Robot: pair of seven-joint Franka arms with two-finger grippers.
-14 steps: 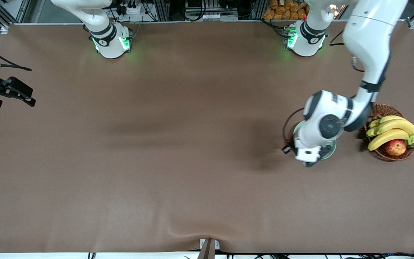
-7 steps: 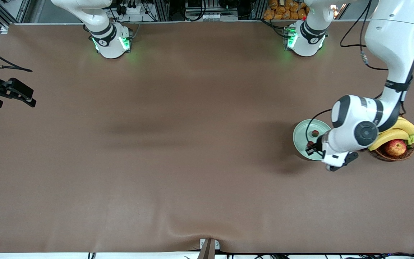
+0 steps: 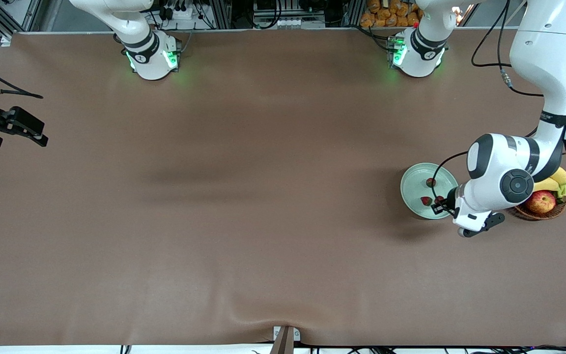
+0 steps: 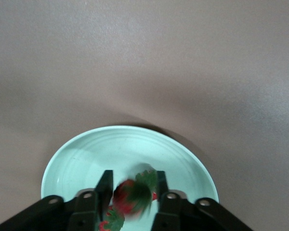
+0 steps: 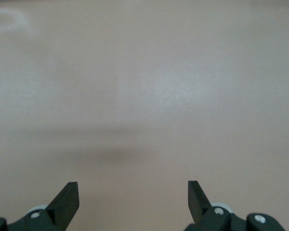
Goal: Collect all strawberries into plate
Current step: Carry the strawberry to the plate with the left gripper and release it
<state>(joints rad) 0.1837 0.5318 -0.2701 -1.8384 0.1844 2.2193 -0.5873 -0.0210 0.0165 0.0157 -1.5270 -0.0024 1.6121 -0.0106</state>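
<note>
The pale mint-green plate (image 3: 413,184) (image 4: 82,159) lies toward the left arm's end of the table, beside the basket. Two strawberries (image 3: 431,182) (image 3: 426,200) rest in it. My left gripper (image 3: 441,204) (image 4: 133,185) hangs low over the plate's rim nearest the basket. Its fingers (image 4: 105,185) stand slightly apart, open. A blurred third strawberry (image 4: 130,197) sits loose between them, a small gap on each side. Another strawberry (image 4: 110,222) peeks out under the fingers. My right gripper (image 3: 17,129) (image 5: 133,192) waits open and empty over the table's edge at the right arm's end.
A brown wicker basket (image 3: 533,215) with bananas (image 3: 555,179) and a red-yellow apple (image 3: 541,201) stands right beside the plate, partly under the left arm's wrist. Bare brown tabletop fills the remainder.
The left arm has swung from the plate's edge toward the basket, uncovering the plate. Its fingers have parted and the strawberry it held now sits loose between them.
</note>
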